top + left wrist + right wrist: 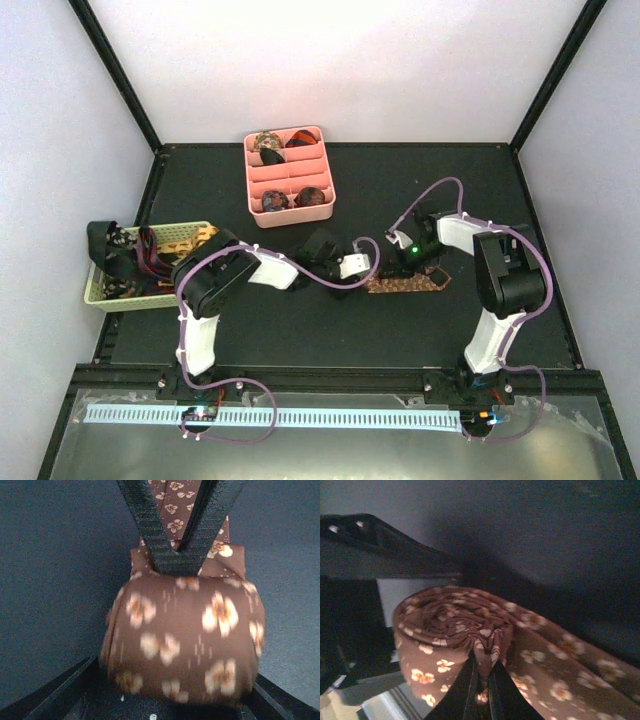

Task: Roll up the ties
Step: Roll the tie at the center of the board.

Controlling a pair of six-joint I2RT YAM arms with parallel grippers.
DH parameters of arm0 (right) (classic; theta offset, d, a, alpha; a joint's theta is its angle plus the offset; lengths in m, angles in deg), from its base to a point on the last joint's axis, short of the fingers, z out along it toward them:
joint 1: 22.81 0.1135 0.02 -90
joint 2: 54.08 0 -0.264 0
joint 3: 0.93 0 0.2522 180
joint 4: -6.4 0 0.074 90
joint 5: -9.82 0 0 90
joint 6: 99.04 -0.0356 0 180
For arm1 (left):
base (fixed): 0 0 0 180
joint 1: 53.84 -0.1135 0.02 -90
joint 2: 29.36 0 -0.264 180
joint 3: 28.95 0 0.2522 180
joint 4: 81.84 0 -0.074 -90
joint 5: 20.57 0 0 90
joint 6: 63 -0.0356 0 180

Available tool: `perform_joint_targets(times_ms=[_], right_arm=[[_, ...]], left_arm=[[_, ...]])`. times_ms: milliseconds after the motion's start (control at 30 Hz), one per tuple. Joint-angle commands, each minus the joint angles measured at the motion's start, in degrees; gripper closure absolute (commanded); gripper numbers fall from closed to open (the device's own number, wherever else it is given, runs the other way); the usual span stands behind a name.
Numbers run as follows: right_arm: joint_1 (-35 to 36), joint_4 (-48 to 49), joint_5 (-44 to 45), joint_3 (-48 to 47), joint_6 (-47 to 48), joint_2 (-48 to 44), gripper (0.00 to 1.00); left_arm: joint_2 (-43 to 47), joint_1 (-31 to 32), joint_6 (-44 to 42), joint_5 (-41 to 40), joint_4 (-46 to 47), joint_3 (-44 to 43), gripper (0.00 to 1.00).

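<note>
While my right pincer pinches tight on the heart of the brown flowered tie, half rolled at the middle of the black table, my left pincer stands wide, a finger at each side of the roll; its flat tail lies toward my right.

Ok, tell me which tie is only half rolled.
The brown floral tie on the mat: its tail lies flat, unlike the finished rolls in the pink tray.

A lab test booth. White walls and black posts surround the dark table, robot arms bolted at its near edge.
</note>
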Motion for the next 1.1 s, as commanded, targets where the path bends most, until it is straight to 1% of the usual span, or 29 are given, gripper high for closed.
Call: perform_joint_targets(times_ms=[0, 167, 367, 467, 567, 667, 767, 933, 1067], right_arm=[[-0.50, -1.27, 10.81, 1.15, 1.86, 2.04, 0.98], [-0.53, -1.80, 12.57, 0.21, 2.11, 2.57, 0.98], [0.63, -2.22, 13.38, 0.47, 2.35, 2.70, 0.98], [2.02, 0.99, 12.65, 1.74, 1.41, 3.23, 0.98], [3.33, 6.44, 10.53, 2.00, -0.98, 3.78, 0.98], [4.25, 11.22, 8.07, 1.01, -2.67, 4.56, 0.98], [4.85, 13.38, 7.20, 0.25, -2.83, 6.03, 0.98], [4.86, 11.93, 8.01, 2.35, -2.32, 6.50, 0.98], [4.86, 11.00, 9.30, 2.75, -2.10, 7.21, 0.98]], left_arm=[[1.99, -1.02, 3.33, 4.26, 1.84, 1.72, 0.28], [4.53, -1.66, 8.23, 7.99, 13.65, 6.17, 0.20], [1.24, -1.67, 13.71, 8.90, 21.07, 7.82, 0.18], [1.26, -1.86, 15.79, 6.36, 25.09, 10.06, 0.18], [3.07, -2.96, 17.65, 5.67, 28.53, 13.40, 0.17], [5.86, -3.89, 17.46, 5.16, 29.03, 16.91, 0.17], [7.41, -4.78, 16.29, 4.51, 29.72, 20.52, 0.14], [3.62, -4.59, 17.31, 5.63, 33.25, 17.99, 0.11], [-0.80, -3.79, 15.27, 6.90, 34.97, 14.13, 0.11]])
